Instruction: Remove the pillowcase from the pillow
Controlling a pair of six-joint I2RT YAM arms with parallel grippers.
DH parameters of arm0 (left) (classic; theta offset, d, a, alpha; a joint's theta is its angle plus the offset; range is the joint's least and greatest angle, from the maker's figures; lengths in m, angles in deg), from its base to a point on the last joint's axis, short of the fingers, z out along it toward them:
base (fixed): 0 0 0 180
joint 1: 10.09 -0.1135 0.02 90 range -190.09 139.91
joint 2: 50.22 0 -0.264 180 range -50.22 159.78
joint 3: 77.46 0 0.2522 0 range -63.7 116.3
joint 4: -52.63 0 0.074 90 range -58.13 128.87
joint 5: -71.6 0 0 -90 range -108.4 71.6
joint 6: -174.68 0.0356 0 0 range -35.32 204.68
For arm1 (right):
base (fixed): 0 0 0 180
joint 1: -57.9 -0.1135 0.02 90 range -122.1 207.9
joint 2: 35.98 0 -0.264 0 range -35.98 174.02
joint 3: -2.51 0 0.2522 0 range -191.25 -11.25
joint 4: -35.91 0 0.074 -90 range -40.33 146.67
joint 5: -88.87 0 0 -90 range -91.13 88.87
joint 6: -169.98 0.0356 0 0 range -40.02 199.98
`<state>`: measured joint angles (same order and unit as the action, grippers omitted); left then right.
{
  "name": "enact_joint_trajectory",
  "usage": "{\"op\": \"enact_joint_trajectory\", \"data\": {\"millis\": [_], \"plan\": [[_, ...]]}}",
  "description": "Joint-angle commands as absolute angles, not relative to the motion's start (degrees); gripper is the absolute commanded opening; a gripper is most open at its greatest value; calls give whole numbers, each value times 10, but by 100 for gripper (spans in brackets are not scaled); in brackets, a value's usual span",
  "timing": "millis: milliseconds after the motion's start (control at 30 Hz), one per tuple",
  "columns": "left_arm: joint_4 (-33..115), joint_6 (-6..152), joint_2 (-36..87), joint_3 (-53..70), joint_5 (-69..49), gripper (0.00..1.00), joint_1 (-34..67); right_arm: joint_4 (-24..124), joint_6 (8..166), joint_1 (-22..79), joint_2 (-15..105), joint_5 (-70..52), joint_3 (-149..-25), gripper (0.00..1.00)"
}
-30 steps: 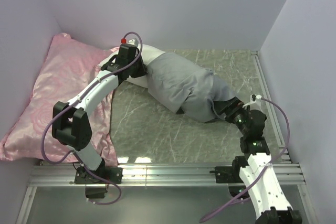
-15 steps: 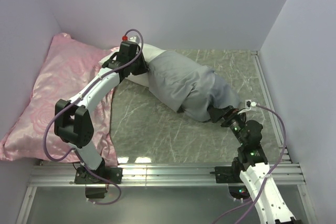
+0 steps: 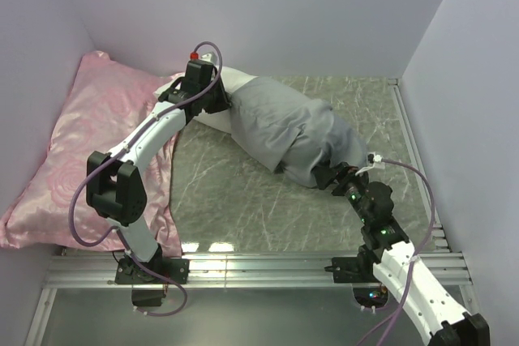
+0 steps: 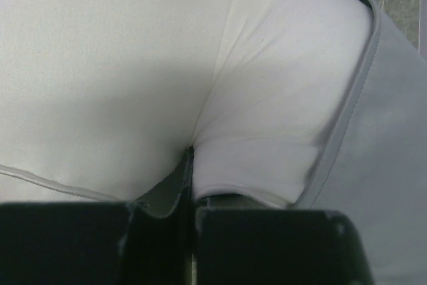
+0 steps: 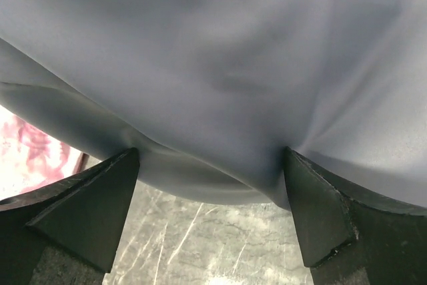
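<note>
While the left pincer [image 4: 189, 197] is clenched on a fold of the bare white pillow [image 3: 237, 80] toward the far edge of the counter [image 3: 243, 192], left of its middle, the other arm is only getting set. From where I stand, the pillow lies slantwise, from that far spot down toward the right edge. The grey pillowcase [image 3: 280, 123] covers most of it, and only the far end pokes out white from the open mouth. The wrist view shows the pillow's cloth drawn into a crease between the closed fingers, with the grey edge of the cover just beside them.

The right pincer [image 5: 210, 157] sits at the low, closed end of the pillowcase, near the right edge. Its jaws are spread wide, with grey fabric bulging down between them. It grips nothing yet.

I would call this the start of the stripping step. One arm anchors the pillow, the other is lined up on the cover, and the pillowcase has barely come off. The next move, I judge, asks the right pincer to close on a pinch of grey cloth alone, not the stuffing under it. It should then draw toward the near-right corner as the left arm holds firm or pulls the opposite way. If it grabs too deep, the whole bundle will slide.

The pink rose-patterned pillow [image 3: 97, 143] lies along the left edge, out of the way.
</note>
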<state>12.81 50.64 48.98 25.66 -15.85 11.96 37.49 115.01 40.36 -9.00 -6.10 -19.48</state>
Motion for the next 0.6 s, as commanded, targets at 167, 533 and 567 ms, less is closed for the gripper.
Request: {"op": "enact_joint_trajectory", "data": {"millis": [167,533,567], "plan": [[158,496,487,296,-140,1,117,314,1143,373,-47,8,-216,91],[146,504,480,306,-147,1,116,369,1148,373,-37,112,-291,5],[145,506,480,307,-149,0,115,388,1150,373,-47,120,-302,0]]}}
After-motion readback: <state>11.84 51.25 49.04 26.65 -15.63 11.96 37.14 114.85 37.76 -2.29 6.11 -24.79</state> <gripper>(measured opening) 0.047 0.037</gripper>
